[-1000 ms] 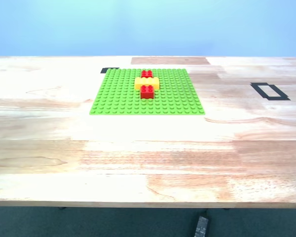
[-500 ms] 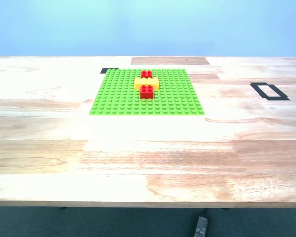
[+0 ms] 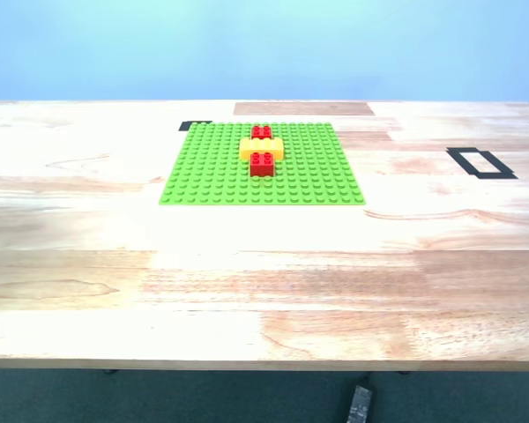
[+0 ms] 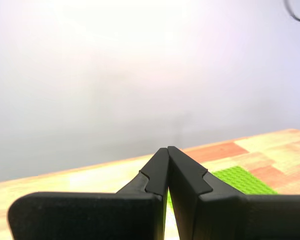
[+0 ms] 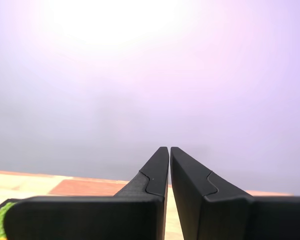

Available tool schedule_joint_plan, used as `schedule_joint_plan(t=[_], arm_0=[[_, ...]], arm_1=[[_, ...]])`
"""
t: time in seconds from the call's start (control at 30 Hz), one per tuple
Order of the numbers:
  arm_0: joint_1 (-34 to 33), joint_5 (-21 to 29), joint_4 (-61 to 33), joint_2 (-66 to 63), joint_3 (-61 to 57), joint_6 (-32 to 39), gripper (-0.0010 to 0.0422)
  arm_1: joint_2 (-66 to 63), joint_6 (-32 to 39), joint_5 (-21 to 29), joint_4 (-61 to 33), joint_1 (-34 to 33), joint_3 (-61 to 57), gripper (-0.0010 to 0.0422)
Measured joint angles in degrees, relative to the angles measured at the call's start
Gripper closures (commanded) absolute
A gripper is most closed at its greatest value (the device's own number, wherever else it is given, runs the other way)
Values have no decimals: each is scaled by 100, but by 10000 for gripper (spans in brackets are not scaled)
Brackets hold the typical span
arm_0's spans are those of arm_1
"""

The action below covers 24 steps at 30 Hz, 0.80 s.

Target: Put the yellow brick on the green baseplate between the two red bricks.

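The yellow brick [image 3: 262,148] sits on the green baseplate [image 3: 212,176], touching the two red bricks [image 3: 263,163] on either side, so the placing looks done. My first gripper [image 4: 168,150] and my second gripper [image 5: 169,150] are closed on nothing, raised clear of the baseplate; I judge no further move is needed.

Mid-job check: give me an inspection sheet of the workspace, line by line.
Surface: wooden table, bare boards around the plate.
Job's things: yellow brick sits on the green baseplate, between the two red bricks, touching both.
Clutter: black tape rectangle at the exterior view's right; black mark by the plate's far corner.
Grippers: my first gripper shut, empty; my second gripper shut, empty; both raised off the table.
Cables: what looks like a dark cable at the first wrist view's top-right corner.
Surroundings: plain blue wall; dark object below the table's near edge.
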Motion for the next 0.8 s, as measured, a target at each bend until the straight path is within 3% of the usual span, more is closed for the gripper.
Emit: schedule_joint_plan(t=[0.1,0.2,0.4,0.8], arm_0=[[0,-345,-98,-409,-295,0,413],[-2,-389,-105,-629,-522,-2,413],[0,-688,66,-560,-772,4,413],[0,-938,164,-616,-1119,155,412]], arm_1=[[101,-4,107,-177,-4,-129,414],[223,-52,146,-72,0,-297,413],[125,-136,879,57,-4,-680,413],[4,-304,850,59,-2,-940,413]])
